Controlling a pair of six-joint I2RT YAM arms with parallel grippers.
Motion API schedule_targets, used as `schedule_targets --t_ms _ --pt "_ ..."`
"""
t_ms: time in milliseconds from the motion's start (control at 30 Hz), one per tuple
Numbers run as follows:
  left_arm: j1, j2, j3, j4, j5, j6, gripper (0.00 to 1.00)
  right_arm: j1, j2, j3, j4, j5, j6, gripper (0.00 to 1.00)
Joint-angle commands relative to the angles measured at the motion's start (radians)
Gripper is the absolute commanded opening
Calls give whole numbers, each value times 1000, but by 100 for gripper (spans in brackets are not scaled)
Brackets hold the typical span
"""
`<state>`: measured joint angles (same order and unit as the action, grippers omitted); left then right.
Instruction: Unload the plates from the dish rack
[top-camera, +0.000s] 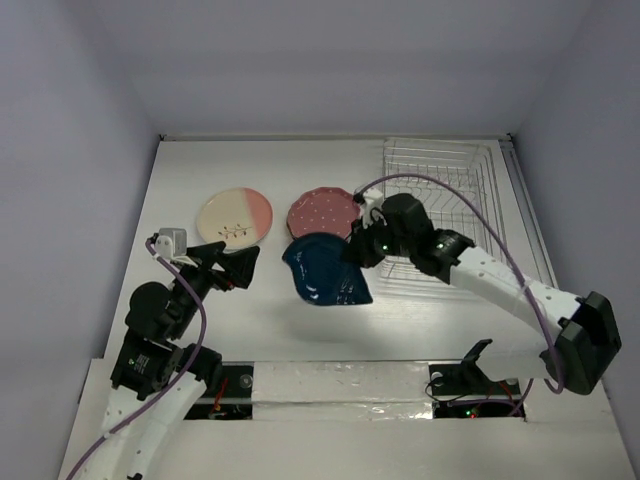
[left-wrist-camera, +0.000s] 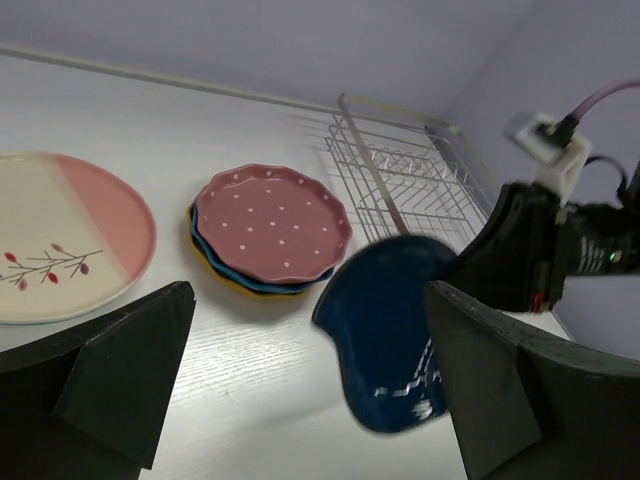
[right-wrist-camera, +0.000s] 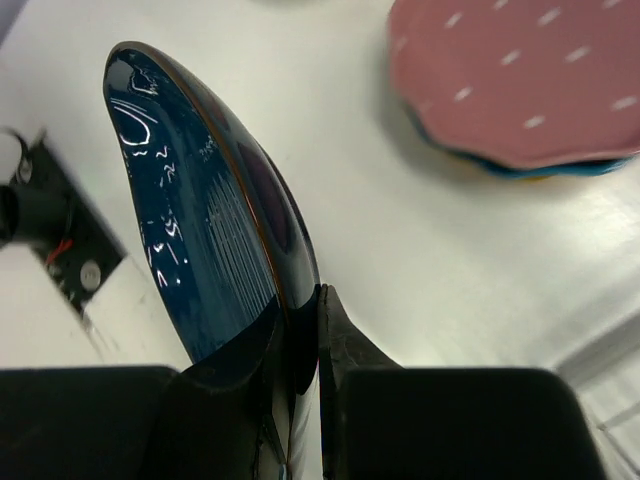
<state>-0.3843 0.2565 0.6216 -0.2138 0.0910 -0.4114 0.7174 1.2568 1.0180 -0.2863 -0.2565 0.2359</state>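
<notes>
Our right gripper (right-wrist-camera: 305, 325) is clamped on the rim of the dark navy irregular-shaped glazed plate (top-camera: 325, 270), one finger on each face. From the right wrist view we see that plate almost edge-on, tilted up over the white table (top-camera: 200, 170). We can't tell whether its low edge touches the table or hangs just above it. From overhead it sits just in front of the plate stack and to the left of the rack.

That stack has the maroon-pink scalloped plate with white dots (left-wrist-camera: 272, 220) on top, with a teal-blue plate (left-wrist-camera: 250, 281) and a yellow plate (left-wrist-camera: 212, 268) showing only their edges underneath.

To the left of the stack, a bit apart, the round cream-and-pink plate with a little red twig pattern (top-camera: 236, 218) lies flat on the table.

The silver-white wire dish rack (top-camera: 440, 143) stands at the far right of the table, just behind the right arm's wrist.

Our left gripper (top-camera: 232, 262) has its fingers spread wide with nothing between them. It hangs near the front edge of the cream-and-pink plate, not touching it as far as we can see.
</notes>
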Motion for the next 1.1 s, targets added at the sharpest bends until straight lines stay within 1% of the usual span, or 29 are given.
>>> schedule_targets --t_ms 0,100,200,333,400,500,533,633,800,900,933,1000,1033,1067 --pt "4 24 40 22 -37 5 99 66 48 -4 254 -152 95 0" --pt "4 53 62 17 -65 11 99 118 157 -6 309 -127 112 0" --pt "4 88 96 8 -100 29 99 129 242 -7 360 -124 144 0" --pt "4 99 92 14 -155 34 99 140 306 -19 417 -101 190 0" --pt "4 86 78 21 -163 37 99 151 329 -21 415 -69 192 1" --pt "4 63 69 14 -158 37 99 151 368 -25 421 -29 198 9" --pt "4 58 64 19 -157 37 99 151 386 -27 426 -20 201 14" --pt "4 47 61 19 -158 40 99 160 411 -19 412 14 201 22" --pt "4 46 59 16 -152 37 99 169 429 -27 382 62 194 32" --pt "4 35 58 14 -151 37 99 169 426 -39 368 97 194 39" --pt "4 33 58 17 -149 37 99 169 428 -42 362 118 194 51" --pt "4 30 56 17 -149 39 99 169 423 -47 349 134 194 60" --pt "4 29 58 14 -149 37 99 169 415 -48 346 147 192 68" --pt "4 29 58 13 -149 37 99 169 411 -45 342 151 189 71"
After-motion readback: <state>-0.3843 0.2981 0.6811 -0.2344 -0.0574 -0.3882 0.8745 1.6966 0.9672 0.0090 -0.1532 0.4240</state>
